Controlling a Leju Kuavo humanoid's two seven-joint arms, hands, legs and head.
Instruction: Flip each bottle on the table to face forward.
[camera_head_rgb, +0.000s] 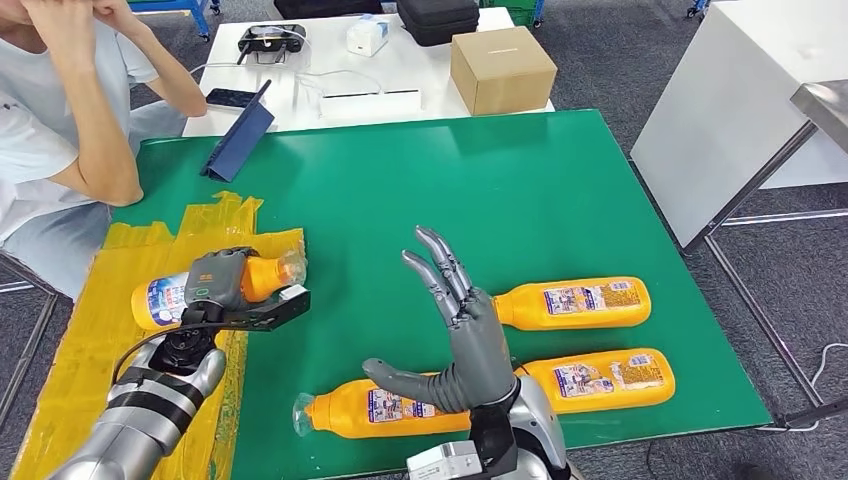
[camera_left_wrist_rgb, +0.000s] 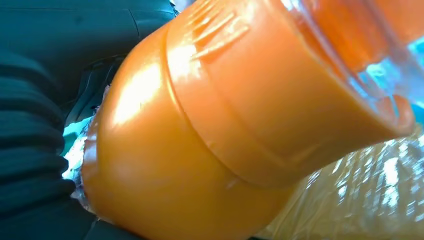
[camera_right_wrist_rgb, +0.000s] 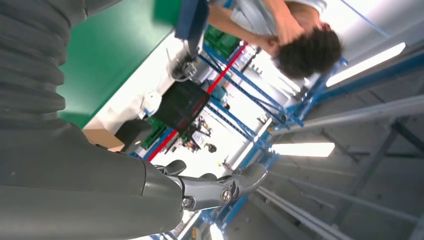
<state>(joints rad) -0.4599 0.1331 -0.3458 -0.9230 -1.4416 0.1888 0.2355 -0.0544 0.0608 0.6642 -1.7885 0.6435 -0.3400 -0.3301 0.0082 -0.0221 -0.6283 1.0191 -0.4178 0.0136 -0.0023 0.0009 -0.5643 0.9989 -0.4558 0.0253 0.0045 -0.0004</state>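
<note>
Left hand grips orange bottle over yellow tape patch. Right hand, fingers spread wide, holds nothing, well right of patch, above three lying bottles.

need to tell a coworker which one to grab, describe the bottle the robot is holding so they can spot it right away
Start at the green table and go to the yellow tape patch at its left edge. The orange bottle there sits in the robot's left hand. It is apart from the three other orange bottles, which lie unheld on bare green on the right.
</note>
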